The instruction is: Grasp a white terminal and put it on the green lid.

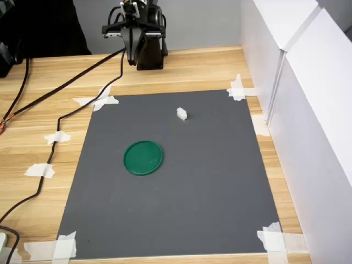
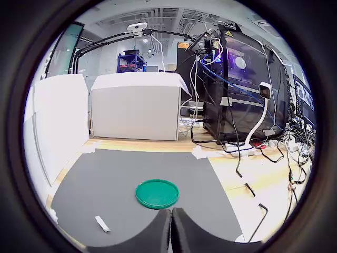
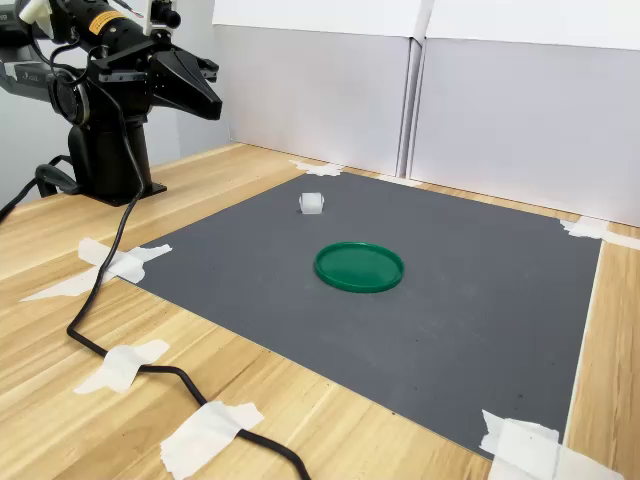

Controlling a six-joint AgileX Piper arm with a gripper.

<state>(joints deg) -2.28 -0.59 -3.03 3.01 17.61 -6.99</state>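
- We saw even, bright indoor light in both exterior views, with only faint, soft shadows on the grey mat [image 1: 181,187].
- In the wrist view, we noted strong fisheye bending and a thick black ring at the edges.
- The white panels [image 3: 520,110] looked nearly washed out.
- We found the first exterior view slightly soft.

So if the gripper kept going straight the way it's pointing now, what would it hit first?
Probably the grey mat, near the flat round dark-green plastic lid, which lies ahead of the shut gripper in the wrist view. The tiny white plastic terminal sits off to the side. Depth is unclear.
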